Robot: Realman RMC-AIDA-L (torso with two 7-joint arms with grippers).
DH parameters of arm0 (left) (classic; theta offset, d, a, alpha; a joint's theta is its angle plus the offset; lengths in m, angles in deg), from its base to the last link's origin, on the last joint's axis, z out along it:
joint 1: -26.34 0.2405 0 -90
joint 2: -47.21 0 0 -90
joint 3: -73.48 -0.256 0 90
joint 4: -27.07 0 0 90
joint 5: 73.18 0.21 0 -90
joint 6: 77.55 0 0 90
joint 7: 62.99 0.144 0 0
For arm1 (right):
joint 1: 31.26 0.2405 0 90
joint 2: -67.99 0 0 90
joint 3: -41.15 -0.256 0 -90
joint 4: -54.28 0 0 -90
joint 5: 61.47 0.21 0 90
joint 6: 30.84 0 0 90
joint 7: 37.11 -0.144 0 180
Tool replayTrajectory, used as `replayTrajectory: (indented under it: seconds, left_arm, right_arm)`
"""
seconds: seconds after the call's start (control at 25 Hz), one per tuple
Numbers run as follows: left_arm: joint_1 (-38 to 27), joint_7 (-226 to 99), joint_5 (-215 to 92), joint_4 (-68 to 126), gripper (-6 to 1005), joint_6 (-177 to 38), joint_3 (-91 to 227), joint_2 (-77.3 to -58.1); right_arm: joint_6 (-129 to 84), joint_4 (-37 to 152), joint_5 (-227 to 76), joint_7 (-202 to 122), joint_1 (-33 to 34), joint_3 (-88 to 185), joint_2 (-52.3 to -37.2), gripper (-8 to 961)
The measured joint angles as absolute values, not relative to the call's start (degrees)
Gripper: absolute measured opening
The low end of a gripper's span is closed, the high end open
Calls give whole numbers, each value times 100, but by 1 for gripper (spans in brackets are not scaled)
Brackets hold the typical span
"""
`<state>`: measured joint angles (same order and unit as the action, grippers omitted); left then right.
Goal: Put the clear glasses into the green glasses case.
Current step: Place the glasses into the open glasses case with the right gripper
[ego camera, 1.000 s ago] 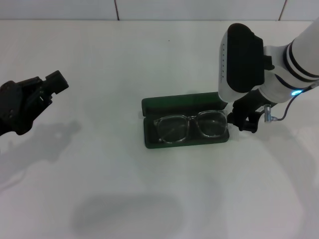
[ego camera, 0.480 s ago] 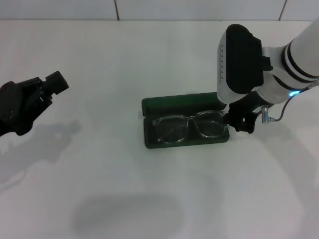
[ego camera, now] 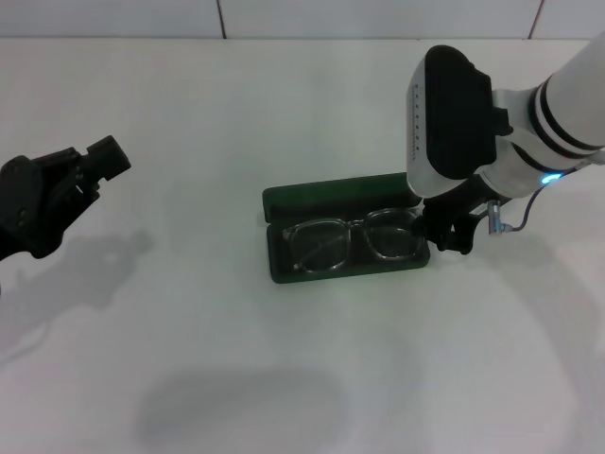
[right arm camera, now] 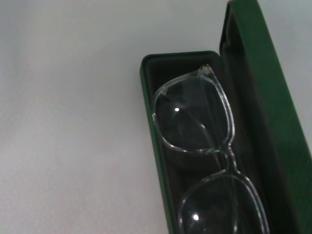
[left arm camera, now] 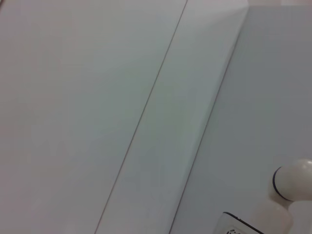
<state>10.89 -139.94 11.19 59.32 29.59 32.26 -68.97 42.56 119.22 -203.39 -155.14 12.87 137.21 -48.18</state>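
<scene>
The clear glasses lie lenses-up inside the open green glasses case, which sits at the table's centre with its lid standing along the far side. The right wrist view looks down on one end of the green glasses case, and the clear glasses rest on its dark lining. My right gripper is low at the case's right end, close against it. My left gripper hangs nearly shut and empty far off to the left.
A white table stretches all round the case. Behind it rises a white tiled wall. The left wrist view shows only pale wall panels and a bit of the right arm.
The right gripper has edged left against the case's right end. The case, with the glasses in it, has slid slightly left. The left arm has stayed still.
</scene>
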Motion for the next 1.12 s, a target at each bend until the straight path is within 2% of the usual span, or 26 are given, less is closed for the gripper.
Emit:
replayTrajectory:
  seconds: [1.12]
  left_arm:
    - [1125, -13981, 1120, 5897, 56, 2968, 3226, -6907]
  right_arm:
    - [4112, 11756, -19981, -15208, 1320, 13730, -4820, 25]
